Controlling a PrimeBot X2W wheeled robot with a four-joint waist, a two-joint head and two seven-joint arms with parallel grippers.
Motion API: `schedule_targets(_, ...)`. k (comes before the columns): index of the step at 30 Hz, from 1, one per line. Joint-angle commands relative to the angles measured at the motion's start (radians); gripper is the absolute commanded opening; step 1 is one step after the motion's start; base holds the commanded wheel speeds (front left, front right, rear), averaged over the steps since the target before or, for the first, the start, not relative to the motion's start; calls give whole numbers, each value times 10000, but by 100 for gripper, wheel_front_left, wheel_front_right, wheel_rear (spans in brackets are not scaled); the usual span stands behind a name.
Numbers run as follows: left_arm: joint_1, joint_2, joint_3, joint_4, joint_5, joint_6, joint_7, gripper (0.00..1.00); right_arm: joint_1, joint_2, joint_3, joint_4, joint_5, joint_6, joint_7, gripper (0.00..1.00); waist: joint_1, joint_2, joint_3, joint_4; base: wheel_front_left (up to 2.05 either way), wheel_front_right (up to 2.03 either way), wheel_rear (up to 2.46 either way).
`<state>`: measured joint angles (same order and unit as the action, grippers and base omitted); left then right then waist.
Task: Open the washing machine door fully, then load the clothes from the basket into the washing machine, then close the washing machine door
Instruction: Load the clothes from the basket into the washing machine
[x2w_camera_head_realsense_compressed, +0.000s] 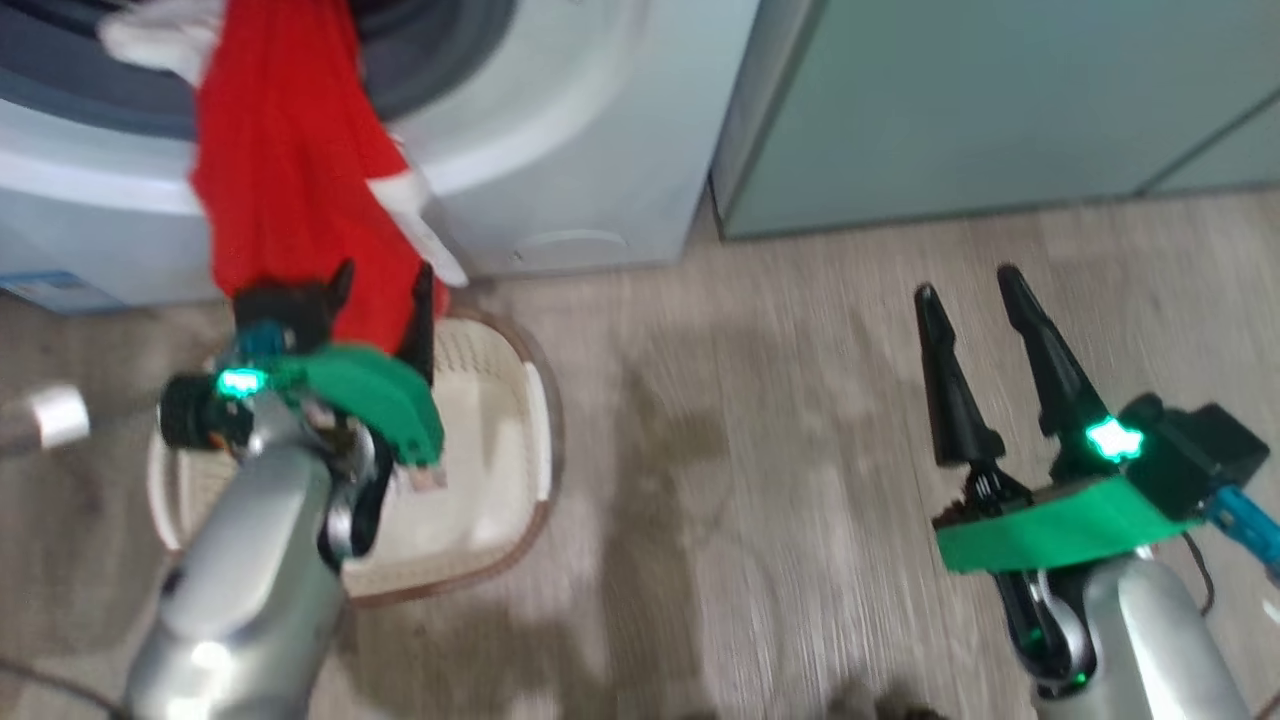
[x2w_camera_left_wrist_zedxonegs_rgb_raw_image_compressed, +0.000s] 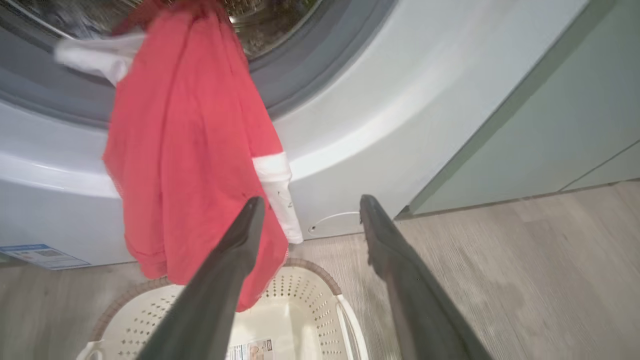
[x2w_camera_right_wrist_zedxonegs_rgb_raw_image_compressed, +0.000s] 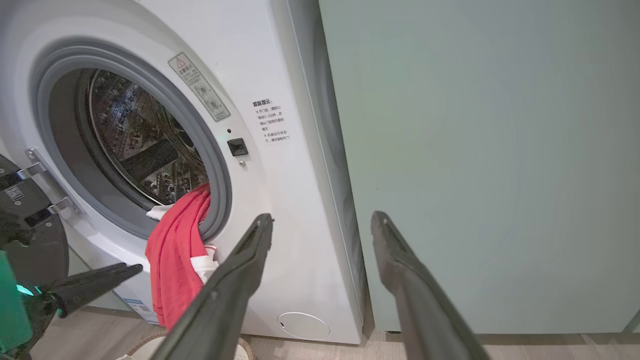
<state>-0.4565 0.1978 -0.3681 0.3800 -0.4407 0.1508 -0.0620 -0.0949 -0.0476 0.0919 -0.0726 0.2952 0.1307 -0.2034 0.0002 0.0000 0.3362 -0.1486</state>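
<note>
The washing machine (x2w_camera_right_wrist_zedxonegs_rgb_raw_image_compressed: 280, 200) stands with its steel drum (x2w_camera_right_wrist_zedxonegs_rgb_raw_image_compressed: 135, 140) exposed. Its door (x2w_camera_right_wrist_zedxonegs_rgb_raw_image_compressed: 40, 245) is swung open to the left, showing a dark rim and hinge. A red shirt (x2w_camera_left_wrist_zedxonegs_rgb_raw_image_compressed: 185, 150) with white trim hangs out of the drum over the grey seal (x2w_camera_left_wrist_zedxonegs_rgb_raw_image_compressed: 310, 65), and its lower end reaches the basket (x2w_camera_head_realsense_compressed: 500, 440). My left gripper (x2w_camera_head_realsense_compressed: 380, 300) is open above the basket, its fingers either side of the shirt's lower end and not closed on it. My right gripper (x2w_camera_head_realsense_compressed: 965, 283) is open over the floor, holding nothing and pointing at the machine's right edge.
Pale green cabinets (x2w_camera_head_realsense_compressed: 1000, 100) stand right beside the machine. A small round white flap (x2w_camera_right_wrist_zedxonegs_rgb_raw_image_compressed: 303, 325) sits low on the machine's front and a blue sticker (x2w_camera_left_wrist_zedxonegs_rgb_raw_image_compressed: 40, 255) at its lower left. Wood-look floor (x2w_camera_head_realsense_compressed: 760, 480) spreads between the basket and my right arm.
</note>
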Motion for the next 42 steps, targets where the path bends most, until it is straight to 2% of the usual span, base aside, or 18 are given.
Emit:
schedule_targets(1, -813, 115, 390, 399, -155, -148, 176, 100, -415, -26, 357, -210, 136, 0, -195, 100, -2, 0, 949, -579, 0, 0, 0)
schedule_targets(8, -2677, 124, 698, 3055, -626, -518, 802, 100, -1094, -26, 869, 177, 515, 0, -512, 100, -2, 0, 1925, -1199, 0, 0, 0)
schedule_targets(12, -3299, 117, 890, 3856, -814, -564, 814, 100, -1307, -26, 1039, 327, 669, 0, -561, 100, -2, 0, 2171, -1374, 0, 0, 0)
schedule_targets(16, -4011, 45, 1169, 4699, -1030, -387, 717, 100, -1509, -26, 1066, 332, 878, 0, -578, 100, -2, 0, 2400, -1446, 0, 0, 0)
schedule_targets(23, -4749, 76, 1702, 5909, -1324, 301, 306, 100, -1670, -26, 1240, 211, 1108, 0, -582, 100, -2, 0, 2604, -1566, 0, 0, 0)
schedule_targets(28, -5024, 305, 1759, 6467, -1306, 384, -21, 100, -1702, -26, 1273, 180, 1244, 0, -583, 100, -2, 0, 2692, -1663, 0, 0, 0)
schedule_targets(29, -5083, 354, 1731, 6537, -1272, 348, -114, 89, -1699, -26, 1269, 179, 1269, 0, -583, 100, -2, 0, 2712, -1674, 0, 0, 0)
schedule_targets(30, -5138, 402, 1745, 6608, -1264, 364, -228, 23, -1696, -26, 1268, 178, 1287, 0, -583, 100, -2, 0, 2726, -1681, 0, 0, 0)
schedule_targets(31, -5188, 463, 1724, 6687, -1220, 396, -327, 0, -1693, -26, 1270, 177, 1303, 0, -583, 100, -2, 0, 2738, -1687, 0, 0, 0)
schedule_targets(36, -5241, 633, 1438, 7033, -969, 265, -555, 0, -1656, -26, 1205, 200, 1359, 0, -583, 100, -2, 0, 2703, -1591, 0, 0, 0)
schedule_targets(42, -4909, 605, 1137, 6929, -862, -181, -764, 0, -1592, -26, 1084, 252, 1321, 0, -583, 100, -2, 0, 2490, -1165, 0, 0, 0)
